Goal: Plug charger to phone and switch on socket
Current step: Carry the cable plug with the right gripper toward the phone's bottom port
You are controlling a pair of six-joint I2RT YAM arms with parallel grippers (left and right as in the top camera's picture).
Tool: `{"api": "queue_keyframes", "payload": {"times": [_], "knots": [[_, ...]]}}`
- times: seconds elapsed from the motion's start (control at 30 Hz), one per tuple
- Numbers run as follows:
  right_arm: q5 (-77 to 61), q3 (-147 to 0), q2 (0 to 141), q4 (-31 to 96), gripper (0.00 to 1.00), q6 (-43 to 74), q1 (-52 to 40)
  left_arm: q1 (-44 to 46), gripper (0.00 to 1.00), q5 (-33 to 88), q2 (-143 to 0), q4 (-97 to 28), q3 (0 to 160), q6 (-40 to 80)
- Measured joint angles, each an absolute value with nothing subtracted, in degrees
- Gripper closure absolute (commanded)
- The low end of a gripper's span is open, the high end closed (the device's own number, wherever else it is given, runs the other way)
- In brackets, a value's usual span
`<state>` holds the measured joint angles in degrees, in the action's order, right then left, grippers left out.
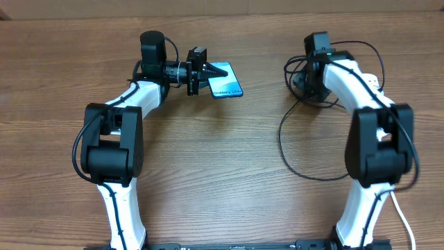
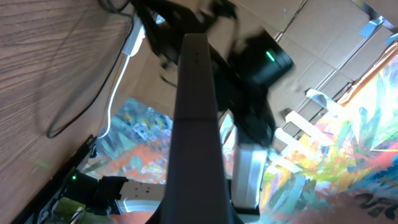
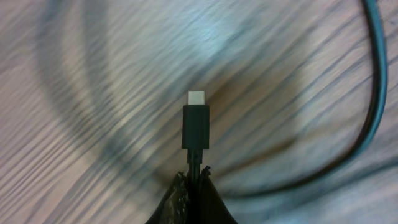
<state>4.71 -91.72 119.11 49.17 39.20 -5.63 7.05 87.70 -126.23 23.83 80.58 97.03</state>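
Both clamped: left gripper (image 1: 207, 71) on the phone (image 1: 227, 82) overhead; right gripper (image 3: 196, 177) pinching the charger (image 3: 195, 124), shown only wrist-side.

**Light & pic quality**

Overhead: bright, even, soft light from above; mostly sharp, moving right arm blurred. Short soft shadows under the arms (image 1: 114, 142) on the table (image 1: 222, 173). Phone (image 1: 225, 80) screen glows light blue, no harsh glare.

Left wrist cam: wood grain & cable fairly sharp, moving right arm smeared. Dark bar up the middle is near-black w/ little detail. Far right bkgd is overbright & washed out. Small green light (image 2: 270, 57) glows.

Right wrist cam: only the cable (image 3: 195, 127) tip in the middle is in focus. Wood grain & cable loops around it are soft. Pale glare patch on the wood above the tip, brownish shadow just right of it.
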Motion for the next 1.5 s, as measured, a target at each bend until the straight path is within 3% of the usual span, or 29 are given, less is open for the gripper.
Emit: {"api": "queue_keyframes", "payload": {"times": [0.4, 0.67, 0.9, 1.13, 1.27, 1.5], "knots": [[-17.4, -91.8, 98.2, 70.0, 0.96, 15.4, -7.6, 6.3, 0.96, 88.1, -126.2, 37.9, 80.8, 96.6], [-21.5, -91.8, 96.3, 71.9, 0.96, 4.0, -24.2, 4.2, 0.96, 88.0, -126.2, 40.5, 80.8, 96.0], [-21.5, -91.8, 96.3, 66.9, 0.96, 3.4, -34.0, 4.1, 0.96, 87.9, -126.2, 40.5, 80.8, 94.4], [-18.4, -91.8, 94.9, 71.5, 0.96, 7.6, -33.8, 2.6, 0.96, 87.0, -126.2, 40.6, 80.8, 92.7], [-12.1, -91.7, 86.4, 73.7, 0.96, 12.0, -33.7, -0.7, 0.96, 86.0, -126.2, 40.6, 80.8, 91.3], [-5.2, -82.4, 65.4, 53.0, 0.96, 15.4, -33.8, -2.4, 0.96, 84.8, -126.2, 40.5, 80.8, 90.9]]}}
